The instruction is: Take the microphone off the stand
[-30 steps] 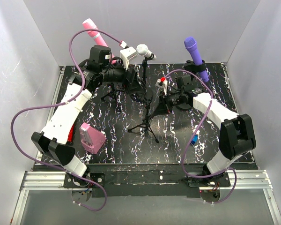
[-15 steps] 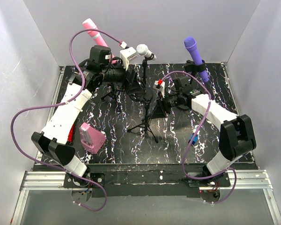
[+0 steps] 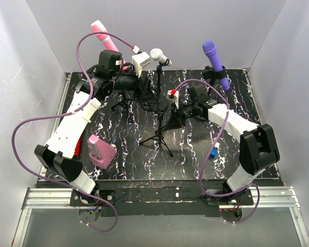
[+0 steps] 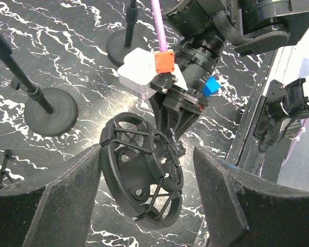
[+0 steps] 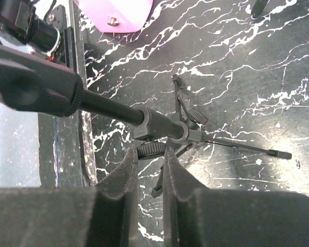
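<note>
1. Closing in on the tripod stand [image 5: 159, 128], the right claw [image 5: 151, 159] has its dark, padded fingers drawn to a narrow slot. The stand's ribbed collar knob sits at the mouth of that slot. Whether the fingers actually pinch anything I cannot tell.
2. Over the last second this claw has barely moved, staying close beside the shaft. I read that as meant to brace the stand, so the job is only being set up.
3. The left claw [image 4: 146, 159] has stayed where it was, spread wide and holding nothing. Its foam-faced fingers flank the shock mount [image 4: 141, 177] on top of the tripod stand without touching it.
4. That mount is a tilted black plastic ring laced with thin elastic cords, and its centre looks empty.
5. The microphone [image 3: 157, 54] I take to be the target has a silver mesh ball head on a white handle. It sits clipped on its own slim pole [image 3: 158, 74] just behind the tripod stand, untouched. A pink microphone [image 3: 100, 32] stands behind and left of the tripod stand, and a purple microphone [image 3: 212, 55] behind and right.
6. The tripod stand itself is matte black tube with thin legs splayed on the glossy, white-veined black tabletop [image 3: 195, 154].
</note>
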